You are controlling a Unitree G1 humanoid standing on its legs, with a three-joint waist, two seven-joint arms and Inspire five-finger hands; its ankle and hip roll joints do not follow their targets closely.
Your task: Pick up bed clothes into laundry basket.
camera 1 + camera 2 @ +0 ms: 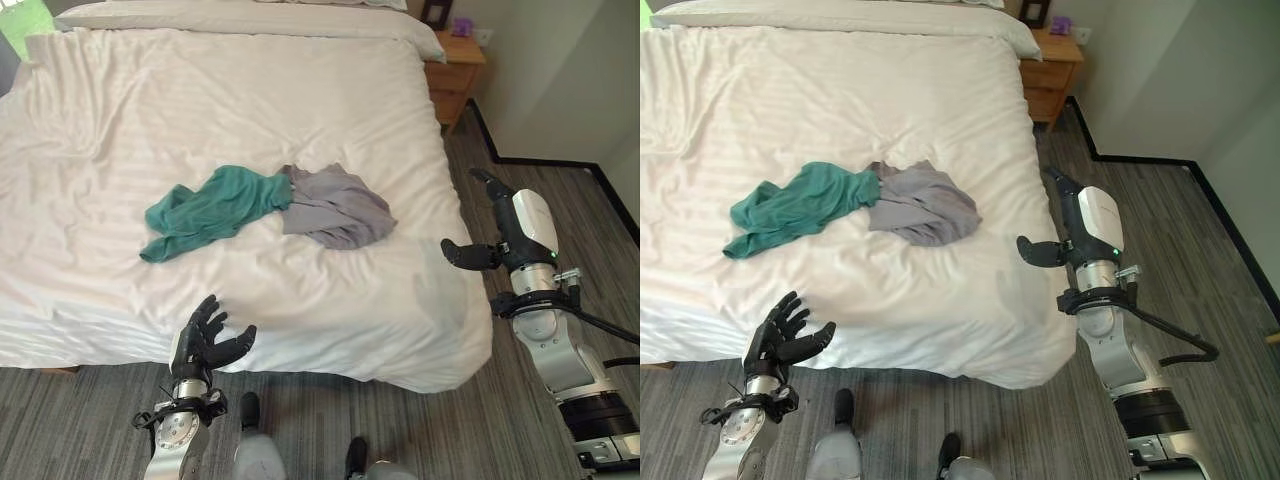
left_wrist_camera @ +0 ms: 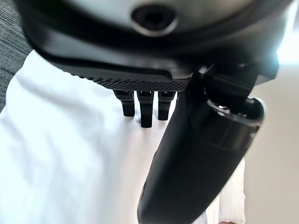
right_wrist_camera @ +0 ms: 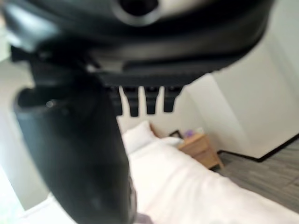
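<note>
While both hands hang spread and empty (left hand [image 1: 205, 340] at the bed's [image 1: 120, 130] foot, right hand [image 1: 500, 235] beside it), the teal garment [image 1: 210, 208] touches the grey garment [image 1: 335, 207] mid-bed.

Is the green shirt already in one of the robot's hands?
No, the green shirt lies on the bed, apart from both open hands.

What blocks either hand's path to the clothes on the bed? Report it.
Nothing visible. Only bare white bedsheet lies between the open left hand, the open right hand, and the crumpled teal garment and grey garment.
</note>
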